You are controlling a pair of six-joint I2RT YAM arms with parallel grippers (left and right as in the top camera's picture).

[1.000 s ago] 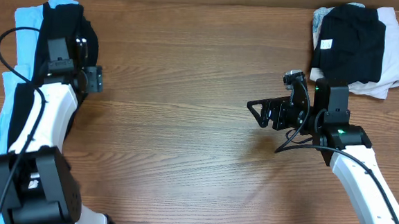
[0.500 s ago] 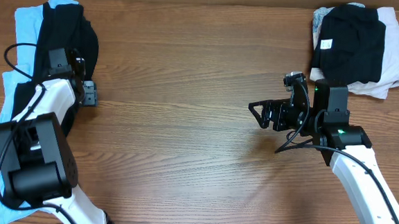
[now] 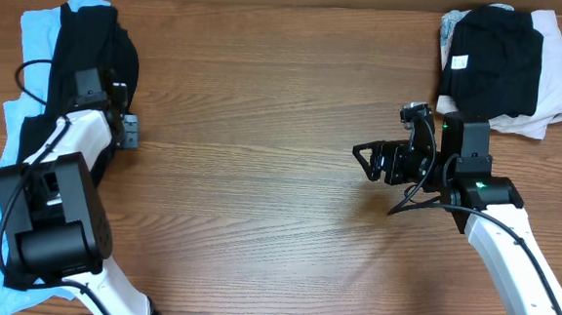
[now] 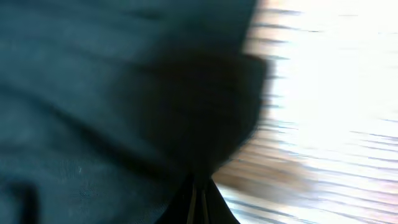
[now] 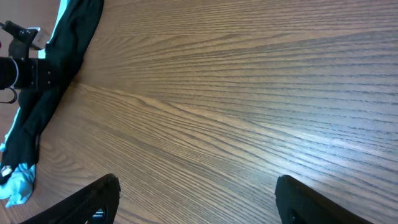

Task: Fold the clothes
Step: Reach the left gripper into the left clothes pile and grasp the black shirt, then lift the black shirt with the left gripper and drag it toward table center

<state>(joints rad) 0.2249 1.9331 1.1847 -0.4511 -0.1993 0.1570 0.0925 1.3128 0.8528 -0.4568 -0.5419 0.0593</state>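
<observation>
**Worktop.** The worktop (image 3: 257, 224) is a wood-grain surface, seen from above in the overhead view.

**Loose clothes.** A black garment (image 3: 93, 34) lies spread along the left edge of the worktop. It rests on a light blue garment (image 3: 37, 30), whose borders show beside it at the upper left and lower left. Both lie loose and rumpled.

**Folded stack.** In the top right corner, a folded black item (image 3: 493, 53) rests on a pale folded item (image 3: 560, 67). A white label (image 3: 458, 62) shows at the left border of this stack.

**Left arm.** The left pincer (image 3: 129, 130) is at the right-hand border of the black garment, where cloth meets bare wood. The left wrist view is blurred. Dark fabric fills its left and centre, and bright worktop lies to the right. The jaws are shut and grip the black cloth.

**Right arm.** The right pincer (image 3: 363, 163) is over bare worktop, right of centre, and points toward the left side. It is apart from the folded stack and well apart from the loose clothes. In the right wrist view its fingers (image 5: 96, 198) stand wide, with only wood grain between them. The same view shows the left arm (image 5: 22, 71) and the black garment at the upper left, and a patch of the light blue garment at the lower left.
</observation>
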